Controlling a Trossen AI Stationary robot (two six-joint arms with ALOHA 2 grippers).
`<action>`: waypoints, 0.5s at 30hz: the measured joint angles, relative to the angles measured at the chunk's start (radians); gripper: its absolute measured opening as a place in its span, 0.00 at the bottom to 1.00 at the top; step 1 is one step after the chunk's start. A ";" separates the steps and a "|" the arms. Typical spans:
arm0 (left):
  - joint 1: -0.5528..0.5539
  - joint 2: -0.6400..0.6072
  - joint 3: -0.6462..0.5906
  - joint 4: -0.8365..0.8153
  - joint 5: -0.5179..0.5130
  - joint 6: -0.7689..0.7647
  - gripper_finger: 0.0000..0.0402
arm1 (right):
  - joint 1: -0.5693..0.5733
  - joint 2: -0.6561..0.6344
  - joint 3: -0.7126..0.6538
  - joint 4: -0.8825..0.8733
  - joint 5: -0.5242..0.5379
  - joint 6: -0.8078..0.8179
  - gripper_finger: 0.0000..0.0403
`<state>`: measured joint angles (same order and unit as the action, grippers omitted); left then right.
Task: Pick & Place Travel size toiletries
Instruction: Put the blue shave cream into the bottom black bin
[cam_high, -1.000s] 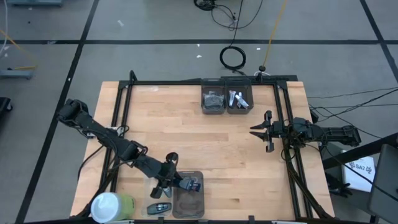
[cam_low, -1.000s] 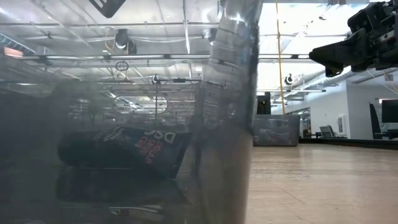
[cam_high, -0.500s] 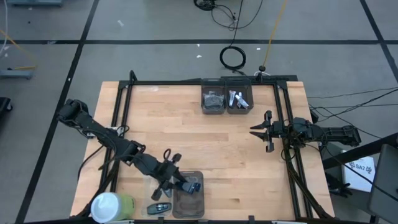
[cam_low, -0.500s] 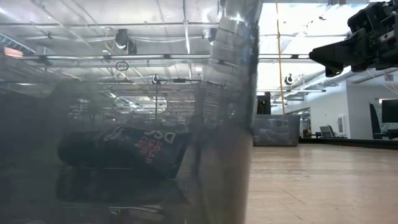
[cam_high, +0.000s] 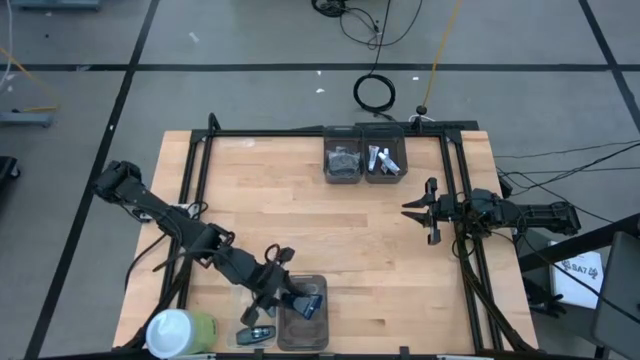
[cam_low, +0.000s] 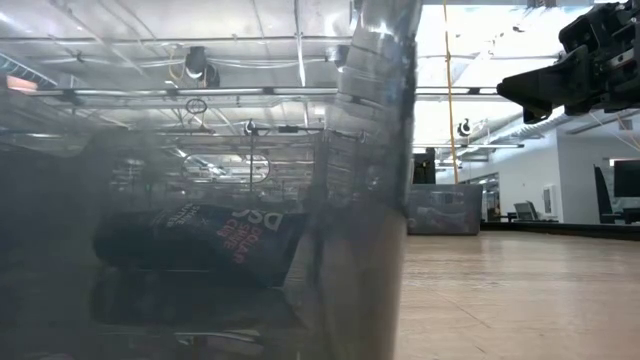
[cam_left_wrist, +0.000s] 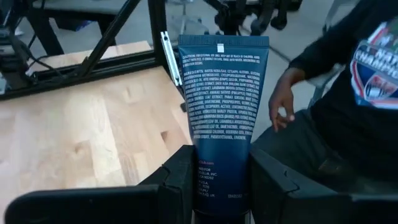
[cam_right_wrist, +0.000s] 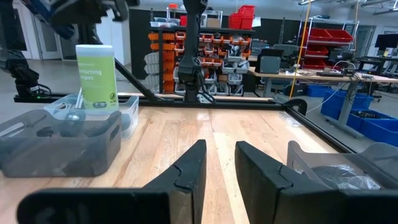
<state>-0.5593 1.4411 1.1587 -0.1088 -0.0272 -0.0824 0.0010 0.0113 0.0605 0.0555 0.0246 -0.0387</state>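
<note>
Clamped between the fingers of the left gripper (cam_left_wrist: 214, 186), a dark blue tube (cam_left_wrist: 222, 118) is held above the near bin (cam_high: 303, 340). It should be carried level to the far bins (cam_high: 362, 160); the right gripper (cam_high: 420, 212) waits empty, slightly parted.

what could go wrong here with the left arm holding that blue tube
The left gripper pinches the dark blue tube only near its lower end, so it might swing or slip out. In the high view it sits over the near bin; a drop could land outside, by the green-and-white canister. A person's hand is close beyond the table.
</note>
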 joint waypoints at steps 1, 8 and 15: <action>0.000 0.012 0.034 -0.040 -0.001 0.014 0.26 | 0.000 0.000 0.000 0.000 0.000 0.000 0.19; 0.007 0.101 0.196 -0.303 -0.009 0.052 0.26 | 0.000 0.000 0.000 0.000 0.000 0.000 0.19; 0.035 0.196 0.213 -0.411 -0.008 -0.006 0.26 | 0.000 0.000 0.000 0.000 0.000 0.000 0.19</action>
<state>-0.5241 1.6374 1.3716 -0.5196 -0.0352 -0.0883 0.0006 0.0116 0.0608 0.0555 0.0244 -0.0383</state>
